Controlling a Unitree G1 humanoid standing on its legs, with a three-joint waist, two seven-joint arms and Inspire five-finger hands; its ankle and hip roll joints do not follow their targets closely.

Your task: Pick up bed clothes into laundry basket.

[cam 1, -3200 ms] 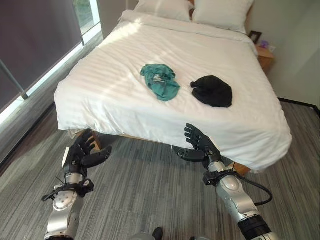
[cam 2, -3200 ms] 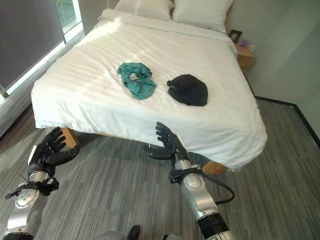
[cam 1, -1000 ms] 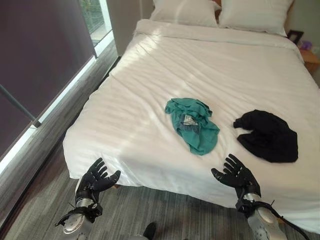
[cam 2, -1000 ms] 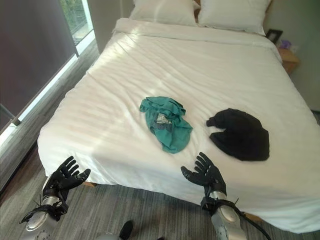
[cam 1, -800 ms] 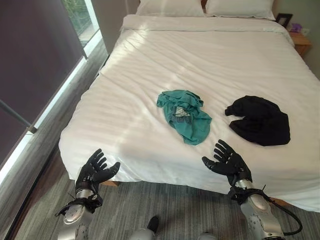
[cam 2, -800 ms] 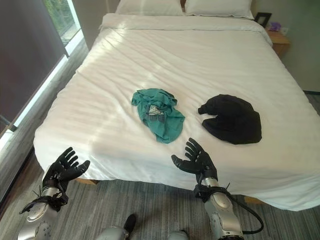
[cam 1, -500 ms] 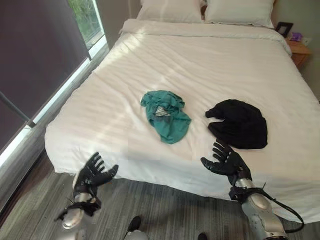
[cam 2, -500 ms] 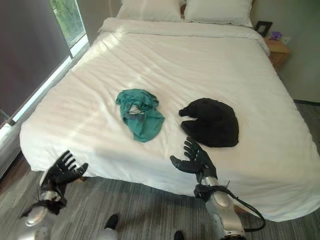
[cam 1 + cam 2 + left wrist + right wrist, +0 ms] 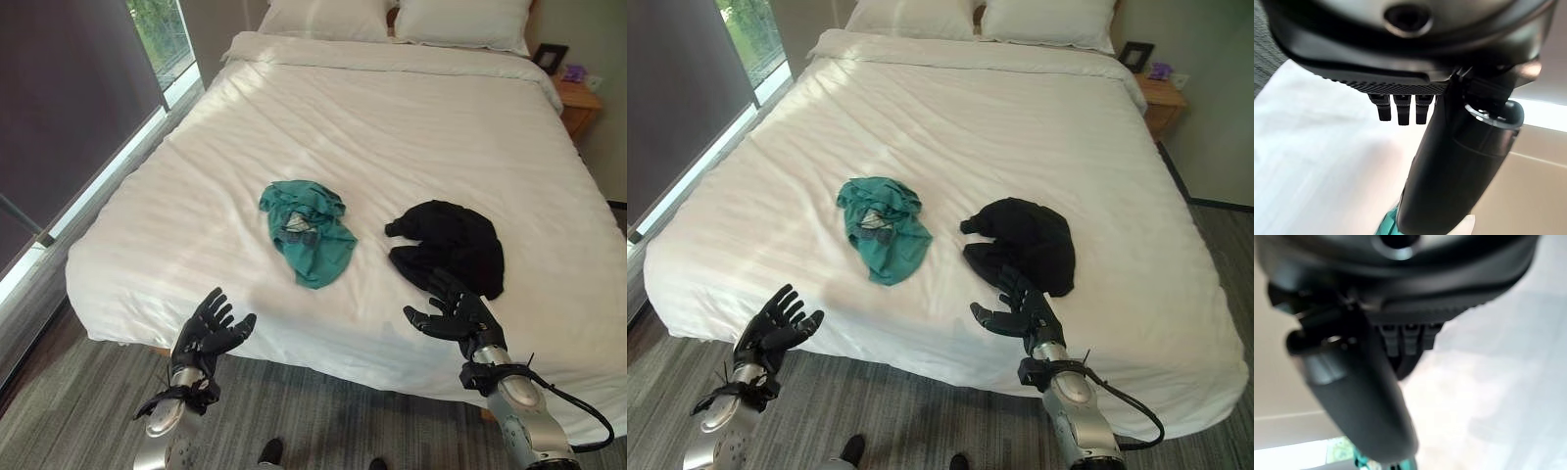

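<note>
Clothes lie untouched on the bed point(image 9: 196, 206): a teal garment point(image 9: 309, 233) near the middle and a black garment point(image 9: 451, 245) just beside it to the right, both crumpled. Nothing is picked up yet, by my judgement, so the whole task is left (no basket is visible). The right hand point(image 9: 458, 315) hovers spread and empty at the black garment's near edge; the left hand point(image 9: 208, 333) is likewise spread and empty at the bed's foot.
</note>
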